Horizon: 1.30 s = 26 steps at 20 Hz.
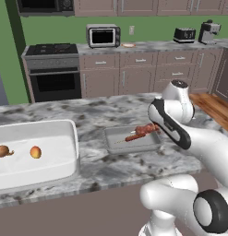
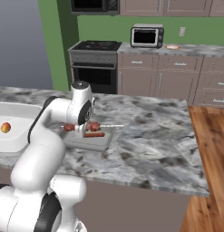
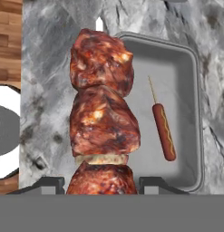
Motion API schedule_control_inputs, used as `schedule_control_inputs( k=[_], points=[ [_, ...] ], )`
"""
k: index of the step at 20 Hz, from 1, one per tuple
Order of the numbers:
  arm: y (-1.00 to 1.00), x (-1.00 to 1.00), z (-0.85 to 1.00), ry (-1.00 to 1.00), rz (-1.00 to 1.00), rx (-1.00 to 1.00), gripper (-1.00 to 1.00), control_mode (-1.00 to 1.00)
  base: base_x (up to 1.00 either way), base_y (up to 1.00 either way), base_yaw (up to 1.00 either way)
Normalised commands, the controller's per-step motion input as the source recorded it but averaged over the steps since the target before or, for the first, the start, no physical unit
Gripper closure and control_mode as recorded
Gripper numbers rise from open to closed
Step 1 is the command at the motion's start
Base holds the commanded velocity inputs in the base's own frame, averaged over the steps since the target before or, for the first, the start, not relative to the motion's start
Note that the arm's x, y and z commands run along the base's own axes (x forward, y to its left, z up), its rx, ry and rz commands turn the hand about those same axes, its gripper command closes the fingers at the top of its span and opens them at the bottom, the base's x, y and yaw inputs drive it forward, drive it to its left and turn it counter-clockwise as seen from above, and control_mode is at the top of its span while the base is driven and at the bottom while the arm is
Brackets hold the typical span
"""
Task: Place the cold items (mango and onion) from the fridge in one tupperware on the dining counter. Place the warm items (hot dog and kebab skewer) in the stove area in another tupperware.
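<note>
One hot dog in tray, kebab above

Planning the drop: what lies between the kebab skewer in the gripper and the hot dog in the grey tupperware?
Nothing: in the hand view, bare tray floor separates the kebab skewer from the hot dog in the grey tupperware.

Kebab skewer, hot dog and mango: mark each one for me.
kebab skewer [image 3: 103, 127], hand view, middle meat chunk.
hot dog [image 3: 164, 132], hand view, mid-sausage, lying in the grey tray.
mango [image 1: 35, 152], left base view, fruit's centre.
</note>
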Motion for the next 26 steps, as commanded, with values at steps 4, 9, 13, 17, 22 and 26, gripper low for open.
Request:
schedule_control_inputs(
  k=[4,9,13,17,22,26],
  points=[
    [0.17,0.33,-0.30,0.00,0.00,-0.02,1.00,-1.00,0.00,0.00,0.00],
    [0.27,0.44,-0.41,0.00,0.00,-0.02,1.00,-1.00,0.00,0.00,0.00],
    [0.11,0.48,-0.42,0.00,0.00,0.00,1.00,-1.00,0.00,0.00,0.00],
    [0.00,0.64,-0.44,0.00,0.00,0.00,1.00,-1.00,0.00,0.00,0.00],
    [0.00,0.66,-0.32,0.00,0.00,0.00,1.00,-1.00,0.00,0.00,0.00],
    [0.09,0.34,-0.28,0.00,0.00,0.00,1.00,-1.00,0.00,0.00,0.00]
  ],
)
